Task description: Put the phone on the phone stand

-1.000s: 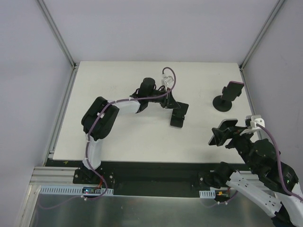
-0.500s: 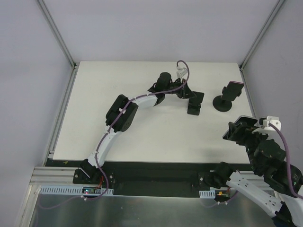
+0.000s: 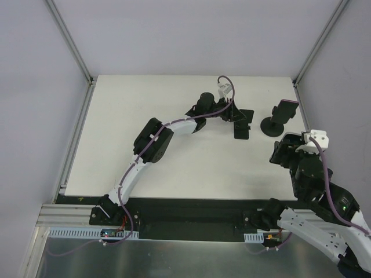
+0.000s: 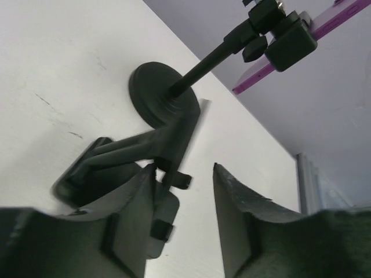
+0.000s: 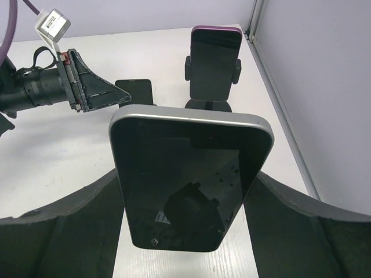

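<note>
The left hand (image 4: 183, 172) has its matte black fingers apart, with the angular, thin-plated phone stand (image 4: 139, 147) on the white worktop (image 3: 139, 104) at their tips. Towards the right edge, the right hand (image 3: 284, 152) clamps the glossy, silver-rimmed, round-cornered phone (image 5: 191, 174).

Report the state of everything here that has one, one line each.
phone: gripped by the right claw, on no stand, screen dark.
right claw: shut on the phone.
left claw: open, fingers apart.
phone stand: at the left claw's tips, no phone on it.
round-base holder: upright, occupied.
purple-edged phone: clamped in the round-base holder, screen dark.
</note>
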Tool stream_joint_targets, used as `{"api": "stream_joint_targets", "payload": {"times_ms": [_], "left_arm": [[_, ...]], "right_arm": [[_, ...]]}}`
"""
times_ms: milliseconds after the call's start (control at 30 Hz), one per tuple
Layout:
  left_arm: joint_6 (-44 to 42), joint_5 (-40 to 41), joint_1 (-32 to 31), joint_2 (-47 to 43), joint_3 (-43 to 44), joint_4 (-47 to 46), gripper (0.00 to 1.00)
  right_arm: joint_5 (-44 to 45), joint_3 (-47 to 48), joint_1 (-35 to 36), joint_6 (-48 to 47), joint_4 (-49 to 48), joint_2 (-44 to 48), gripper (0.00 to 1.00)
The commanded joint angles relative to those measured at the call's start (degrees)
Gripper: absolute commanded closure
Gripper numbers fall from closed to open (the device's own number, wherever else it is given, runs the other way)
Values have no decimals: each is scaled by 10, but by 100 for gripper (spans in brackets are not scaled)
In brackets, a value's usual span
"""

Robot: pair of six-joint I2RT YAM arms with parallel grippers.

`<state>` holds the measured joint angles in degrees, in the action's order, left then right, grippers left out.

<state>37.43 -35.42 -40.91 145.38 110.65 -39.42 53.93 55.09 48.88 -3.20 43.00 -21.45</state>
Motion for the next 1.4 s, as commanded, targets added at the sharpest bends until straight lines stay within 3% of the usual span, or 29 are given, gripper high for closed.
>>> {"api": "stream_joint_targets", "payload": {"times_ms": [0, 67, 100, 167, 233, 367, 533, 633, 800, 1000, 1367], "left_arm": [[10, 11, 1, -31, -20, -55, 48], [14, -2, 11, -42, -36, -69, 35], [15, -10, 14, -55, -54, -72, 23], [21, -24, 32, -75, -80, -84, 16], [39, -25, 47, -114, -139, -123, 14], [55, -6, 86, -181, -231, -171, 15], [5, -74, 115, -202, -262, -178, 18], [-46, -59, 118, -219, -293, -135, 19], [-83, -37, 120, -220, -279, -118, 19], [-111, -31, 121, -229, -267, -91, 19], [-117, -33, 122, -244, -276, -94, 14]], "right_arm": [[16, -13, -1, -53, -106, -47, 99], [-1, -12, -5, -56, -131, -76, 99], [-10, -12, -16, -60, -141, -85, 99], [-61, -17, -34, -70, -177, -111, 100], [-106, -24, -83, -69, -197, -132, 100], [-307, -45, -235, -49, -261, -205, 100], [-422, -54, -306, -82, -377, -306, 100], [-436, -34, -310, -108, -397, -377, 99], [-468, -20, -330, -139, -484, -464, 100], [-464, 41, -346, -153, -513, -581, 100], [-430, 42, -347, -147, -600, -646, 98]]}}
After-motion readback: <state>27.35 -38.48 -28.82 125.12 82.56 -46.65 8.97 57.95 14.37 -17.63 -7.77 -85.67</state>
